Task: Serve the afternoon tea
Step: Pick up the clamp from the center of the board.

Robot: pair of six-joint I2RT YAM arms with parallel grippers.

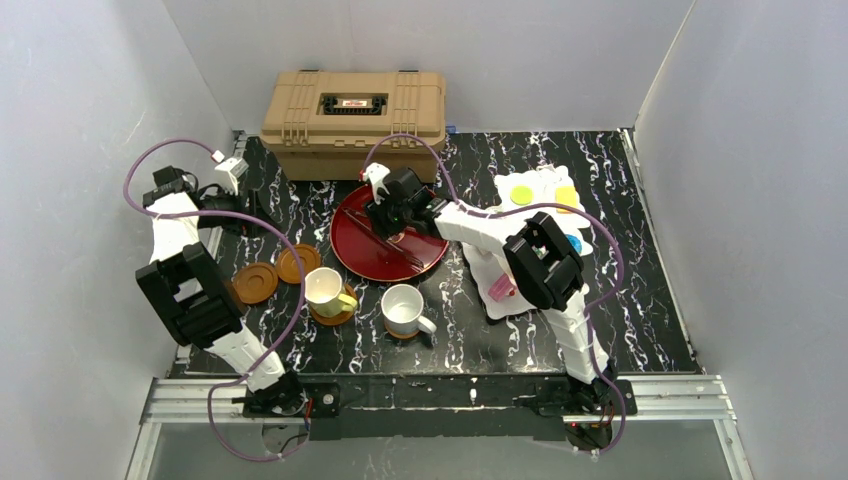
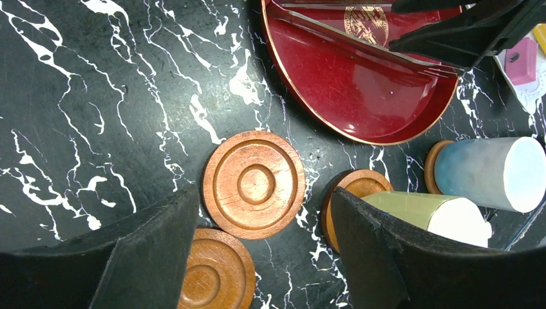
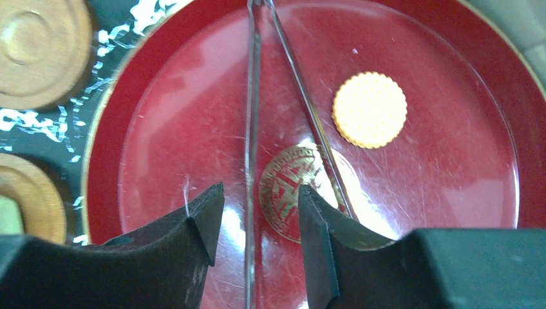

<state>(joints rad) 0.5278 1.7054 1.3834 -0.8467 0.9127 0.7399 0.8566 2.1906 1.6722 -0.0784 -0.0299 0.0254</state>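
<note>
Nearest, the white mug (image 1: 404, 310) and pale-yellow mug (image 1: 325, 290) are set on saucers (image 1: 335, 318). Beyond, on the red tray (image 3: 167, 129), only one arm of the clear tongs (image 3: 250, 116) is straddled by the half-open, empty right hand (image 3: 257, 199), near a yellow biscuit (image 3: 369, 109). Closed so, the tongs could be twisted away. Off to the left, the left hand (image 2: 264, 199) is held wide and empty.

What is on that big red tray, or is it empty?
Not empty: the red tray holds a round yellow biscuit and clear tongs lying across it.
</note>
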